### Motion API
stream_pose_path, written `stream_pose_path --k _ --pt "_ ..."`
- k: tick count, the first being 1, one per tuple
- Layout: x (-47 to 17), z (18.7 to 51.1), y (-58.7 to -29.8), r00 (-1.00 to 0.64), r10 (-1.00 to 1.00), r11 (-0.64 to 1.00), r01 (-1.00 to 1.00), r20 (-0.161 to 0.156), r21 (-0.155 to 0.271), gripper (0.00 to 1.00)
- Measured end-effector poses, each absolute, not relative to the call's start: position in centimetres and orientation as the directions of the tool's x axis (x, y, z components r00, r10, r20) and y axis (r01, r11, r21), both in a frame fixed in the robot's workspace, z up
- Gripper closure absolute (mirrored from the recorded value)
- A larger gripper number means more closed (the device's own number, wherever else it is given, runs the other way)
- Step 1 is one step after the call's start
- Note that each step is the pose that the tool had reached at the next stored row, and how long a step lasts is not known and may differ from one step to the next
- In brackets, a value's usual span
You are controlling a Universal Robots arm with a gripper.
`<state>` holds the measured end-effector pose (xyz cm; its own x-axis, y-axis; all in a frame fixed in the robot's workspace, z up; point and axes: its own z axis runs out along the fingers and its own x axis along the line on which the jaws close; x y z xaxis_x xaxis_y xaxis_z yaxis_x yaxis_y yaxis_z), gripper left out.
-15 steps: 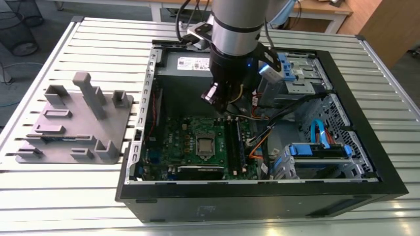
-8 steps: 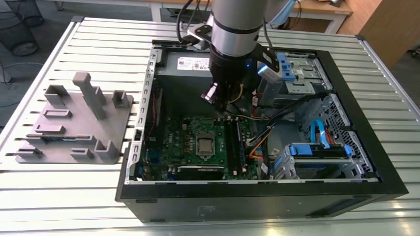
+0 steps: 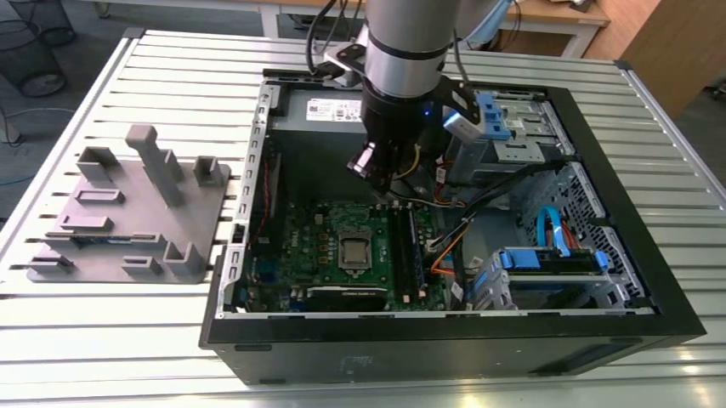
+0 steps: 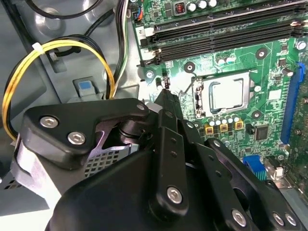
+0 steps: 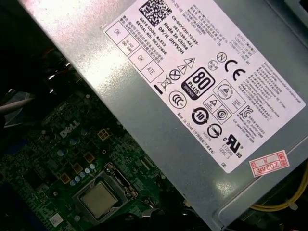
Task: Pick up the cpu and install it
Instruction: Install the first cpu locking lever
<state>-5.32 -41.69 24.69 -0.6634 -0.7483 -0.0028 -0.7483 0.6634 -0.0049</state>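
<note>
The cpu is a small silver-grey square lying flat in the metal-framed socket in the middle of the green motherboard. Both wrist views show the cpu seated in that frame. My gripper hangs above the board inside the open computer case, off the socket's side that faces the power supply. In the second wrist view its black fingers meet in one narrow tip with nothing between them, a short way from the socket.
A grey plastic fixture stands on the slatted table at the exterior view's left. The case holds the power supply, black memory slots, yellow cables and a drive cage with blue parts.
</note>
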Motion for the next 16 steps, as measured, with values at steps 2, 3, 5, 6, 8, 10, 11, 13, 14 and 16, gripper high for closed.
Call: stream_pose_path --k 2,3,5,6,8,10,11,13,14,16 --pt "-5.35 24.64 -41.69 -0.663 -0.749 0.663 -0.749 -0.002 -0.005 0.89" --pt "-5.36 24.64 -41.7 -0.662 -0.749 0.662 -0.749 -0.001 -0.006 0.89" --pt "-5.38 24.63 -41.79 -0.66 -0.751 0.66 -0.751 0.001 -0.008 0.89" --pt "-5.4 24.63 -41.85 -0.659 -0.752 0.659 -0.752 0.003 -0.01 0.89" --pt "-5.46 24.63 -42.0 -0.657 -0.754 0.657 -0.754 0.005 -0.011 0.89" --pt "-5.52 24.63 -42.16 -0.655 -0.755 0.655 -0.755 0.007 -0.013 0.89" --pt "-5.55 24.63 -42.24 -0.654 -0.756 0.654 -0.756 0.008 -0.014 0.89" --pt "-5.64 24.62 -42.4 -0.653 -0.757 0.653 -0.757 0.009 -0.015 0.89" --pt "-5.68 24.62 -42.5 -0.652 -0.758 0.652 -0.758 0.01 -0.016 0.89" --pt "-5.76 24.62 -42.68 -0.65 -0.759 0.65 -0.76 0.012 -0.018 0.89"
